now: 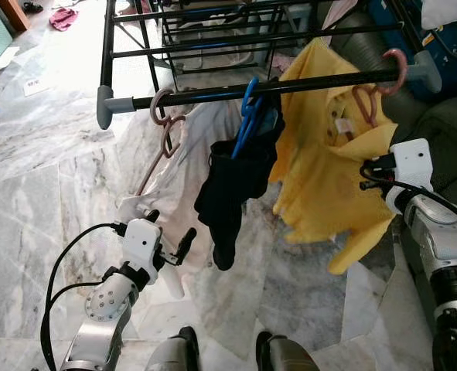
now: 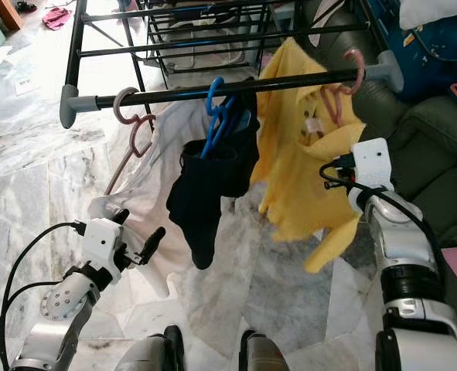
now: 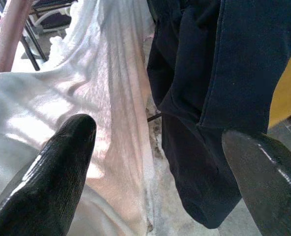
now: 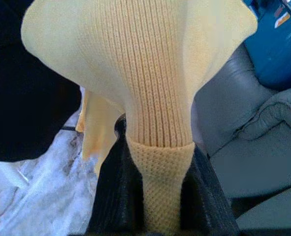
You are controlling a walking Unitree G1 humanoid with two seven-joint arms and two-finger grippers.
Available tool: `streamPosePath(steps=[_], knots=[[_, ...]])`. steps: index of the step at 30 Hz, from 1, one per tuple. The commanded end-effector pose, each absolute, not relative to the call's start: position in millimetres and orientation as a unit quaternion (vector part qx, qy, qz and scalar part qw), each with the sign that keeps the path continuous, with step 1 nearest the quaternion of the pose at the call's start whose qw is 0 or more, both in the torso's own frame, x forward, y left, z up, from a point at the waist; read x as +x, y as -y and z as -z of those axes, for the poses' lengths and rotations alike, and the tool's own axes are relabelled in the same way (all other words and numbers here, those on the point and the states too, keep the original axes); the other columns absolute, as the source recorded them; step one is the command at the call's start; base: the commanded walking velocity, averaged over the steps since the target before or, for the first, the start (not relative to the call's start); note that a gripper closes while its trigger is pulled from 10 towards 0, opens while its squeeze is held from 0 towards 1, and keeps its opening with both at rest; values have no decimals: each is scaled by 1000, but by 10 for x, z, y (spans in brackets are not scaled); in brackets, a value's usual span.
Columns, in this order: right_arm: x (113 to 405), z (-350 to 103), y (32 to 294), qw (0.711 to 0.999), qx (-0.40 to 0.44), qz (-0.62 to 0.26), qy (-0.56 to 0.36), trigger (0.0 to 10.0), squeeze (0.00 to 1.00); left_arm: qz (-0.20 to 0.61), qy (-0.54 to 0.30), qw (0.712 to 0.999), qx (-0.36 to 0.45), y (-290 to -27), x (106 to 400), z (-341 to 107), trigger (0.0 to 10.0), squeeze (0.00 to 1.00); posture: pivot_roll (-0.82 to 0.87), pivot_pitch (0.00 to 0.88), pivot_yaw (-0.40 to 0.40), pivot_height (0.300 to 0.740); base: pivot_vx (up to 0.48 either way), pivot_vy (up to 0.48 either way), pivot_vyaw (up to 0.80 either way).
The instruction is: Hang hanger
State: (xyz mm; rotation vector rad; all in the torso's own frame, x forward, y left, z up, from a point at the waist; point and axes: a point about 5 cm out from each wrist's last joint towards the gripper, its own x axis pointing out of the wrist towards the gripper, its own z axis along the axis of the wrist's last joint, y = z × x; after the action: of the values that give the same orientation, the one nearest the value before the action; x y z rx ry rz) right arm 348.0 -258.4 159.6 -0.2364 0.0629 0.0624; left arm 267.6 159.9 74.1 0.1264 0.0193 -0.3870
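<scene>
Overhead, a black drying rack rail [image 1: 290, 83] runs across the scene and serves as the reference for all positions below.

Three garments hang from the rail. At its left end a white garment [image 1: 183, 166] hangs on a pink hanger [image 1: 163, 116], whose hook sits over the rail. At the middle, a dark garment [image 1: 236, 182] hangs from a blue hanger [image 1: 247, 116], also hooked on the rail. Toward the right end, a yellow shirt [image 1: 329, 170] hangs on a second pink hanger [image 1: 367, 99] — its hook [image 1: 396, 69] rests over the rail close to the grey end cap [image 1: 427, 68].

The left pincer [image 1: 170, 243] sits well below the rail, just beside the lower edge of the white garment. Its fingers [image 3: 61, 162] stand wide apart and hold nothing; the left wrist view shows the white and dark cloth between them.

The right pincer [image 4: 160, 196] is below the rail's right end, closed on the yellow shirt — a ribbed fold of the fabric is pinched between its two black fingers [image 4: 113, 191].

A grey sofa [image 1: 445, 131] stands beyond the right end of the rail. The marble floor [image 1: 42, 201] lies beneath.
</scene>
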Motion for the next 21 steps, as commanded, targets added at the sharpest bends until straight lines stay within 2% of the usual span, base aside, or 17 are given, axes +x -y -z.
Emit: streamPosePath(steps=[1, 3, 4, 5, 6, 7, 13, 16, 21], knots=[[3447, -1762, 2578, 993, -116, -22, 20, 0, 0, 183, -17, 980, 69, -1652, 2631, -693, 10000, 0, -68, 254, 42, 740, 0, 0, 0], [3376, -1757, 2552, 992, -119, -20, 31, 0, 0, 179, -13, 981, 70, -1659, 2633, -700, 10000, 0, -71, 256, 41, 740, 0, 0, 0], [3289, -1728, 2525, 992, -117, -16, 37, 3922, 0, 173, -9, 982, 69, -1663, 2636, -708, 10000, 0, -71, 256, 41, 740, 0, 0, 0], [3199, -1679, 2503, 993, -109, -10, 38, 8275, 0, 169, -7, 983, 71, -1660, 2641, -713, 10000, 0, -71, 256, 41, 740, 0, 0, 0], [3180, -1668, 2499, 993, -107, -9, 38, 8275, 0, 168, -6, 983, 72, -1659, 2642, -714, 10000, 0, -71, 256, 41, 740, 0, 0, 0], [3137, -1633, 2489, 994, -105, -5, 36, 10000, 0, 165, -7, 984, 72, -1658, 2644, -712, 10000, 0, -83, 257, 40, 740, 0, 0, 0], [2795, -1359, 2448, 994, -98, 37, 21, 10000, 0, 114, -19, 989, 87, -1719, 2666, -667, 10000, 0, -106, 259, 51, 740, 0, 0, 0], [2655, -1307, 2414, 995, -65, 70, 17, 10000, 0, 103, -24, 990, 91, -1757, 2657, -645, 10000, 0, -114, 259, 54, 740, 0, 0, 0], [2468, -1121, 2225, 995, -47, 90, -6, 10000, 0, 60, -34, 992, 110, -1844, 2675, -605, 10000, 0, -120, 248, 57, 740, 0, 0, 0]])
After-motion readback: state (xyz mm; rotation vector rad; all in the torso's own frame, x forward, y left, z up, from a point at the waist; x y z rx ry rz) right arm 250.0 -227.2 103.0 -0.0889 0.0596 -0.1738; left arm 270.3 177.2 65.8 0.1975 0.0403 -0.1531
